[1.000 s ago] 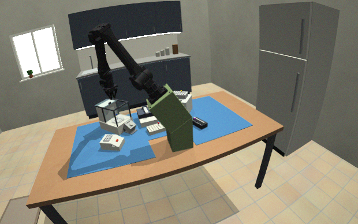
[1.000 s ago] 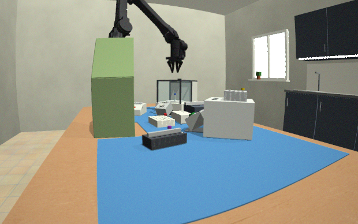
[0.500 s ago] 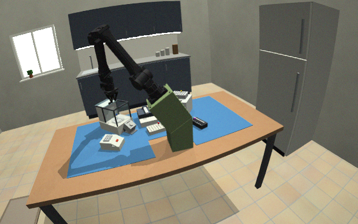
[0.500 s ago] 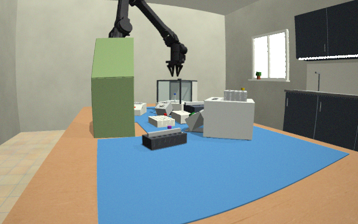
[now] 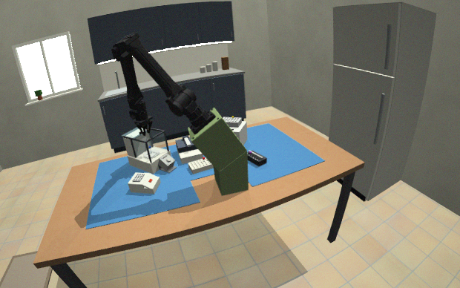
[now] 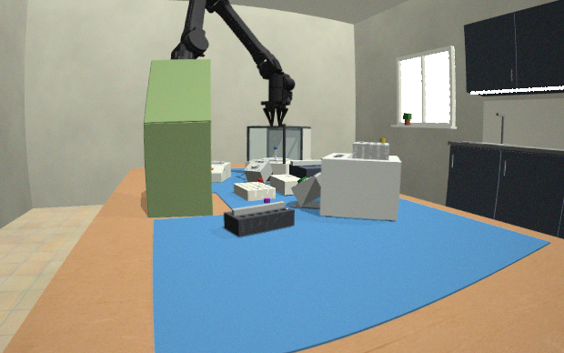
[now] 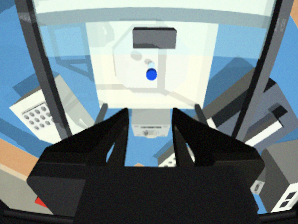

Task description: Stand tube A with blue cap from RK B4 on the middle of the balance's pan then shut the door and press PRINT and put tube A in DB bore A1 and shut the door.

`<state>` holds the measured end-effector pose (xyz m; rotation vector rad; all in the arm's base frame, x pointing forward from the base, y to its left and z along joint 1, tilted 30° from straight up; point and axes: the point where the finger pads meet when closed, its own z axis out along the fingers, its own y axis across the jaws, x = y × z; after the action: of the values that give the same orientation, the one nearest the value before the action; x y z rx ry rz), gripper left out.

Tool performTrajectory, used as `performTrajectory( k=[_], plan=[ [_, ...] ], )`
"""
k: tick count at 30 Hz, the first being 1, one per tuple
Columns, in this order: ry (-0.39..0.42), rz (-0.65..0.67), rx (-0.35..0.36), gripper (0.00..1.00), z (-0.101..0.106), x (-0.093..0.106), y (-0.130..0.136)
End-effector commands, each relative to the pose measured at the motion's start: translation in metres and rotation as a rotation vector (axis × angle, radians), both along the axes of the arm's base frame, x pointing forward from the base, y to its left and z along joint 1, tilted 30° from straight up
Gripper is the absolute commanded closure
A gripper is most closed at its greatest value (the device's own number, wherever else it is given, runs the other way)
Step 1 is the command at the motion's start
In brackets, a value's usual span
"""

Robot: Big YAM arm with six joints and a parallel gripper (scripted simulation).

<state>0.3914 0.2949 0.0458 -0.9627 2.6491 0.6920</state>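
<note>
Wrist view: my pincer (image 5: pixel 145 132) (image 6: pixel 276 125) (image 7: pixel 150 114) is hanging partly open, empty, above the balance (image 5: pixel 140 162) (image 6: pixel 279 167) (image 7: pixel 194 98) — presumably leaving room to straddle tube A (image 5: pixel 150 148) (image 6: pixel 276 149) (image 7: pixel 151 74).

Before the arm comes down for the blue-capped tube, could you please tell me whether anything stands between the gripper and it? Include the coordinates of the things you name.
Nothing visible blocks the way: the gripper (image 5: pixel 145 133) (image 6: pixel 276 125) (image 7: pixel 150 114) is above the balance's glass box (image 5: pixel 148 149) (image 6: pixel 284 145), whose top looks open over the blue-capped tube (image 6: pixel 276 149) (image 7: pixel 151 74). The frame bars edge that opening.
</note>
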Motion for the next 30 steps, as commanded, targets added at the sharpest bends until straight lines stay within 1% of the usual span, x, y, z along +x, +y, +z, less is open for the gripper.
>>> performTrajectory(
  k=[1,2,16,19,30],
  plan=[
    [0.011,0.002,-0.005,0.64,-0.011,-0.002,0.006],
    [0.006,0.000,-0.002,0.64,-0.010,0.000,0.008],
    [0.004,0.002,-0.001,0.64,-0.030,0.002,0.021],
    [0.004,-0.001,0.000,0.64,-0.031,0.003,0.021],
    [-0.012,0.002,0.009,0.64,-0.040,0.010,0.036]
  ],
)
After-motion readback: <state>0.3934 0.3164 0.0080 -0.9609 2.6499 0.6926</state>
